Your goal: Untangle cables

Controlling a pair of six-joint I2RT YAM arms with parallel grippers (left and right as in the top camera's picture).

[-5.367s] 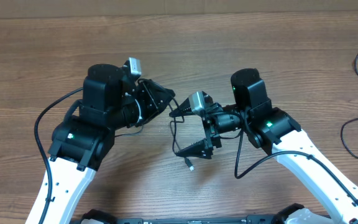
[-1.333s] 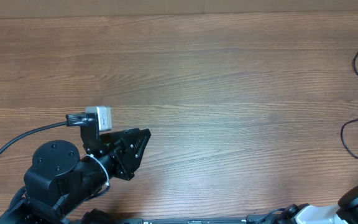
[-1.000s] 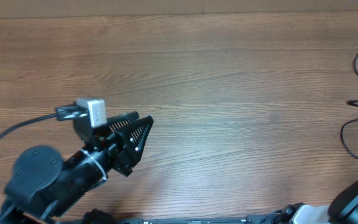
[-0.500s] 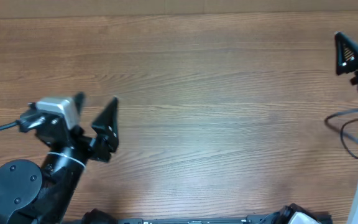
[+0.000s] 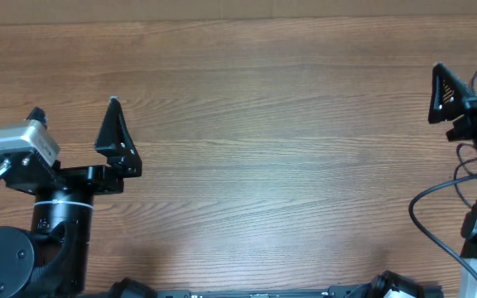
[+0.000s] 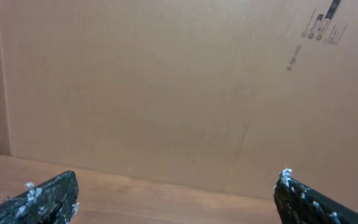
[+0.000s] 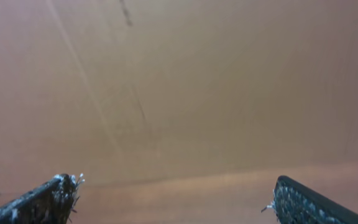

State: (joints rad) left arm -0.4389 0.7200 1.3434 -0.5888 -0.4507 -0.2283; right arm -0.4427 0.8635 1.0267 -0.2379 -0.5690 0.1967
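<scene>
My left gripper (image 5: 74, 109) stands open at the table's left side and points toward the back wall; nothing is between its fingers. In the left wrist view the left gripper (image 6: 178, 180) shows only bare table and the wall beyond. At the right edge my right gripper (image 5: 467, 73) is open and empty too, also facing the back. The right wrist view shows the right gripper (image 7: 176, 182) with nothing between its tips. Of the cables, only short thin black pieces (image 5: 462, 157) show beside the right arm, which hides the rest.
A brown cardboard wall (image 6: 166, 81) closes off the back of the wooden table (image 5: 280, 141). A thicker black wire of the right arm (image 5: 415, 217) loops out at the lower right. Both arm bases sit along the front edge.
The left gripper has opened wide and swung left, turning to face the back. The right arm has moved from the middle to the right edge, over the cables there.
</scene>
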